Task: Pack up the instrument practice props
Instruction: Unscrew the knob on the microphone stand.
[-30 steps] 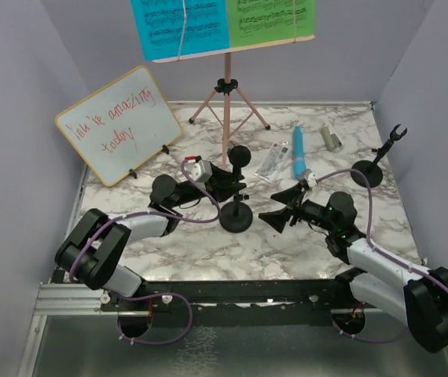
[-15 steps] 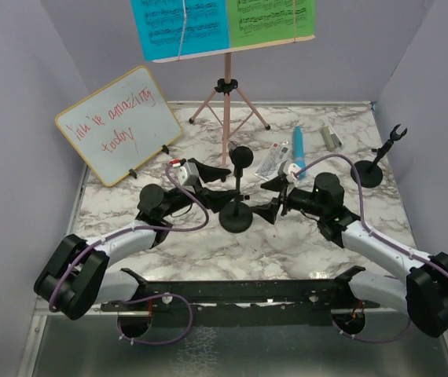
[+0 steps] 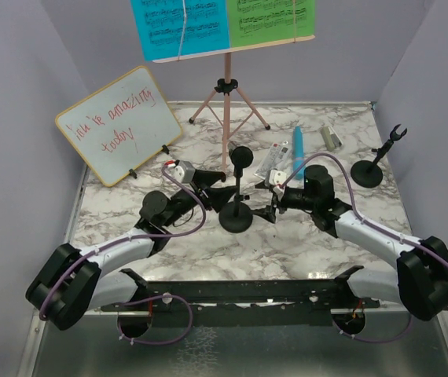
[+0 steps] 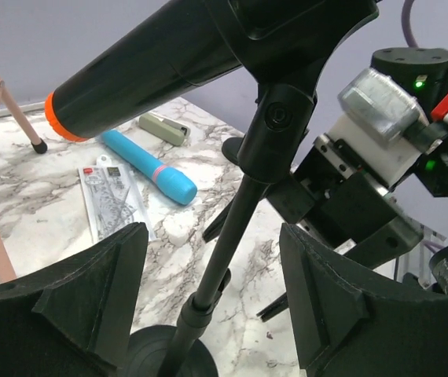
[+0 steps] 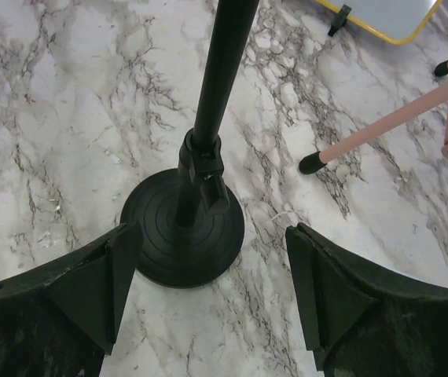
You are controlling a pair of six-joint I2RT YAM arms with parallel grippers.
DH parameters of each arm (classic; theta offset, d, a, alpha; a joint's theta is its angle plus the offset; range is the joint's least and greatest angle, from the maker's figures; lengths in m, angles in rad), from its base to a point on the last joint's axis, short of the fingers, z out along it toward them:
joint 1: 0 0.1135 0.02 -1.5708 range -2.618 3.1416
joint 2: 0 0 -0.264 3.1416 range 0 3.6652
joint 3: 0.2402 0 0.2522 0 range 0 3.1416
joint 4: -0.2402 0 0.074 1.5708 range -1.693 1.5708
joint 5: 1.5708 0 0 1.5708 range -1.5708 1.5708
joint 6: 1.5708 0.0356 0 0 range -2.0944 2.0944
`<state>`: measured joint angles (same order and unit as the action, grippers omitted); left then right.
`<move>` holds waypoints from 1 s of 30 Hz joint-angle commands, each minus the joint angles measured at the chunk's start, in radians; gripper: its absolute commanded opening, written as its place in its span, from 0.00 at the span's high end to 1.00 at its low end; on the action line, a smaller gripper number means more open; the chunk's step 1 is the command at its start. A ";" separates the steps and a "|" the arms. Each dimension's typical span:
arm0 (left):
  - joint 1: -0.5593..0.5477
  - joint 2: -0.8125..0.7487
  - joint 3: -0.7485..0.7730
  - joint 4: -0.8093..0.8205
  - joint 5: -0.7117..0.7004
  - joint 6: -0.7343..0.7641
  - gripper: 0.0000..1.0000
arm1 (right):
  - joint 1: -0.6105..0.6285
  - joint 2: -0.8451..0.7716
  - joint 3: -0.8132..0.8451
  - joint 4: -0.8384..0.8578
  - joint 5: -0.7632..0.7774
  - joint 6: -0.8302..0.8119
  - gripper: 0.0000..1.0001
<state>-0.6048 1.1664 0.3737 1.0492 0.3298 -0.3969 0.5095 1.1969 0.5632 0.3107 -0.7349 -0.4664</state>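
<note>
A black microphone (image 3: 241, 155) sits in a round-based mic holder (image 3: 235, 216) at the table's middle. My left gripper (image 3: 218, 196) stands open just left of the holder. In the left wrist view the stem (image 4: 236, 232) rises between the fingers (image 4: 90, 298) untouched, under the orange-ringed microphone (image 4: 169, 63). My right gripper (image 3: 268, 210) is open just right of the base, which lies ahead of its fingers (image 5: 342, 302) as a ribbed disc (image 5: 183, 228). A blue microphone (image 3: 297, 151) lies behind. The second mic holder (image 3: 368, 171) stands far right. The pink tripod (image 3: 225, 102) carries blue (image 3: 178, 27) and green (image 3: 271, 20) music sheets.
A yellow-framed whiteboard (image 3: 118, 126) leans at the back left. A small grey-green box (image 3: 332, 137) and a flat clear packet (image 3: 271, 162) lie near the blue microphone. Purple walls close in the table on three sides. A pink tripod foot (image 5: 312, 162) rests just beyond the base.
My left gripper has opened off the mic holder's stem and stays around it. My right gripper has moved left, up to the holder's base, its jaws a little narrower.
</note>
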 commanded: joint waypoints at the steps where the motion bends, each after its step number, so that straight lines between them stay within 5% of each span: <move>1: -0.040 0.004 0.038 -0.039 -0.107 -0.016 0.26 | 0.005 0.051 0.038 -0.029 -0.076 -0.079 0.21; 18: -0.118 0.119 0.163 -0.049 -0.175 0.083 0.32 | 0.004 0.133 0.090 0.013 -0.106 -0.114 0.35; 30: -0.118 0.118 0.142 -0.052 -0.113 0.124 0.71 | 0.004 0.163 0.125 -0.007 -0.141 -0.125 0.48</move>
<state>-0.7223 1.2816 0.5133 0.9966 0.1932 -0.3019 0.5095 1.3445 0.6544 0.3119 -0.8383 -0.5774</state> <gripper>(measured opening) 0.370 0.533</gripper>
